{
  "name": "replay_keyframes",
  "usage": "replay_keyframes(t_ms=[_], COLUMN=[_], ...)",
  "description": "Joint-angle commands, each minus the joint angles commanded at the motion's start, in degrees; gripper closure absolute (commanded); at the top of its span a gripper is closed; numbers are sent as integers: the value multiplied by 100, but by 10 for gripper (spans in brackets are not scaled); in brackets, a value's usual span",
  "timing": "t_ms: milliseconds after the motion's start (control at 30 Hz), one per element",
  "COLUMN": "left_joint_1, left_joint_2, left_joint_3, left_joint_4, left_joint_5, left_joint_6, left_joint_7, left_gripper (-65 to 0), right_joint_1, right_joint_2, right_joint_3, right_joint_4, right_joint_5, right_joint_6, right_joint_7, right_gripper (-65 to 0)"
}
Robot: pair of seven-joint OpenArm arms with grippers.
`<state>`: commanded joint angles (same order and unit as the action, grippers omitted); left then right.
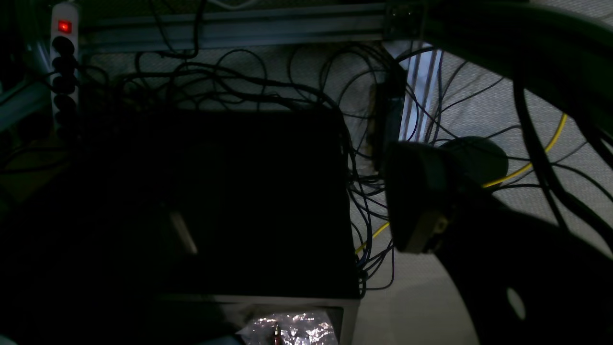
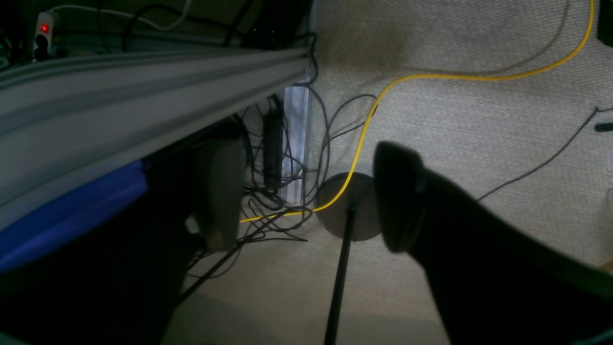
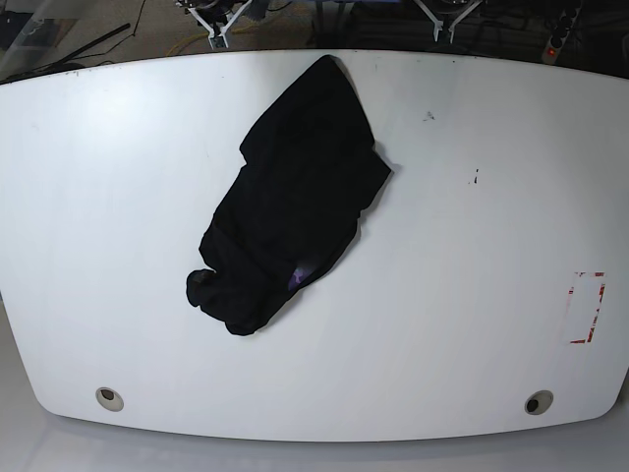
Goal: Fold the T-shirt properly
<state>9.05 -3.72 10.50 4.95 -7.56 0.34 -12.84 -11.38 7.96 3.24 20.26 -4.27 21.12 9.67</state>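
The black T-shirt [image 3: 295, 197] lies crumpled in a long diagonal heap on the white table [image 3: 491, 246], left of centre, with a small purple patch [image 3: 303, 276] showing near its lower end. Both grippers show at the top edge of the base view. Both wrist views look down past the table at the floor. My left gripper [image 1: 297, 215] is open and empty, its one finger [image 1: 412, 201] clear, the other dim in shadow. My right gripper [image 2: 309, 196] is open and empty, with fingers [image 2: 397, 196] wide apart. The T-shirt is not in either wrist view.
A red-and-white mark [image 3: 588, 307] sits at the table's right edge, and two round holes [image 3: 110, 397] are near its front edge. Under the table are tangled cables, a yellow cable [image 2: 431, 76], a power strip [image 1: 63, 28], a dark box [image 1: 215, 191] and a round stand base [image 2: 357, 215].
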Motion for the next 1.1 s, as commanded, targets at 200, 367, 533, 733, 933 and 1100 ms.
replay_keyframes(t_ms=[200,367,533,733,933,1100], left_joint_1=[-100,-100,-100,-56,392,999], left_joint_2=[-2,-2,-2,-10,-37,-186], left_joint_3=[18,27,27,27,9,-9], left_joint_4=[-192,-192,-192,-183,371,1311], left_joint_5=[48,48,48,48,48,22], left_joint_6=[76,76,76,76,76,85], left_joint_7=[-48,-48,-48,-57,-311,-311], left_gripper=[-476,-476,-476,-472,-472,-472], right_joint_1=[35,35,35,-27,-440,-994], right_joint_2=[-237,-264,-264,-246,-228,-237], right_joint_3=[-65,-65,-65,-30,-21,-21], right_joint_4=[-114,-114,-105,-88,387,1099], right_joint_5=[10,10,10,45,62,71], right_joint_6=[38,38,38,38,38,38], right_joint_7=[-30,-30,-30,-30,-21,-48], right_gripper=[-409,-409,-404,-401,-401,-401])
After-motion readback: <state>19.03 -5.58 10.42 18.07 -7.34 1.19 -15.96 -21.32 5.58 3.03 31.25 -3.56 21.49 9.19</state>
